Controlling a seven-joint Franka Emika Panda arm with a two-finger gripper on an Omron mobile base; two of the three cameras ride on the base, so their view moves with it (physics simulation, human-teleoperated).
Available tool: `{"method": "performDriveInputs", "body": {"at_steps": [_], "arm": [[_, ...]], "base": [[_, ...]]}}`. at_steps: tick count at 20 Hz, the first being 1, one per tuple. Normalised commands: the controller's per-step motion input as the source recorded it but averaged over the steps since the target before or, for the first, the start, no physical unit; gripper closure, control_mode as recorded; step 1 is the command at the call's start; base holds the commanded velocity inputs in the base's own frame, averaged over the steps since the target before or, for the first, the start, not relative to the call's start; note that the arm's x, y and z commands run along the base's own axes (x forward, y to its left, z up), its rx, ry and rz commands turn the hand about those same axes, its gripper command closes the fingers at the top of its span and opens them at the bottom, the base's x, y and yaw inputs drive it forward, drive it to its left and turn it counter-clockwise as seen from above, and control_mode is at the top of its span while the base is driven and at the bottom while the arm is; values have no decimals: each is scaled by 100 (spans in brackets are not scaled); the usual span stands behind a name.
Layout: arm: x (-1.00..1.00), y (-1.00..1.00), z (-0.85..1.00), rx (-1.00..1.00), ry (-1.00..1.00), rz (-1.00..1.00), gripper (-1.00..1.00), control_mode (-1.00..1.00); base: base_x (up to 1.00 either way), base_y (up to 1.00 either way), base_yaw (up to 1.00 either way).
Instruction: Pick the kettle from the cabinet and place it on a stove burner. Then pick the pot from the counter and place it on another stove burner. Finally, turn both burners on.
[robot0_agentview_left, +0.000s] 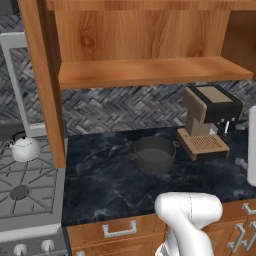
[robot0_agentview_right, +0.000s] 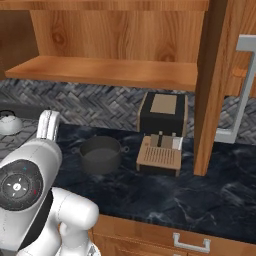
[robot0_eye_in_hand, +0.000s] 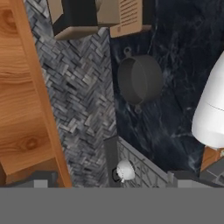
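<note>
The gripper stood released, holding nothing. The pot (robot0_agentview_left: 154, 153) sat mid-counter (robot0_agentview_left: 105, 185) toward the back edge, bare black stone around it, beside the coffee machine (robot0_agentview_left: 207, 120). The kettle (robot0_agentview_left: 25, 147) rested on the stove's (robot0_agentview_left: 30, 200) rear burner, left of the cabinet (robot0_agentview_left: 150, 70).

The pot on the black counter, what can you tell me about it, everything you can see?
The pot is wide, low, round and dark grey, matte like metal, with two small loop handles on opposite sides and no lid. It looks empty. It stands upright on the counter, left of the coffee machine and apart from it, below the wooden shelf. Nothing else touches it. The kettle already sits on the stove further left.
</note>
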Motion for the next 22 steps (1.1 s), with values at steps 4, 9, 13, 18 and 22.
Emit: {"method": "performDriveInputs", "body": {"at_steps": [4,9,13,18,22], "arm": [[26,7,-14,-3,6,0,-100,-100],[25,2,-18,-2,7,0,-100,-100],[20,2,-21,-2,6,0,-100,-100],[5,5,-23,-5,2,0,-100,-100],[20,3,-25,-3,2,0,-100,-100]], "base": [[0,0,0],[0,0,0],[0,0,0],[0,0,0],[0,0,0]]}}
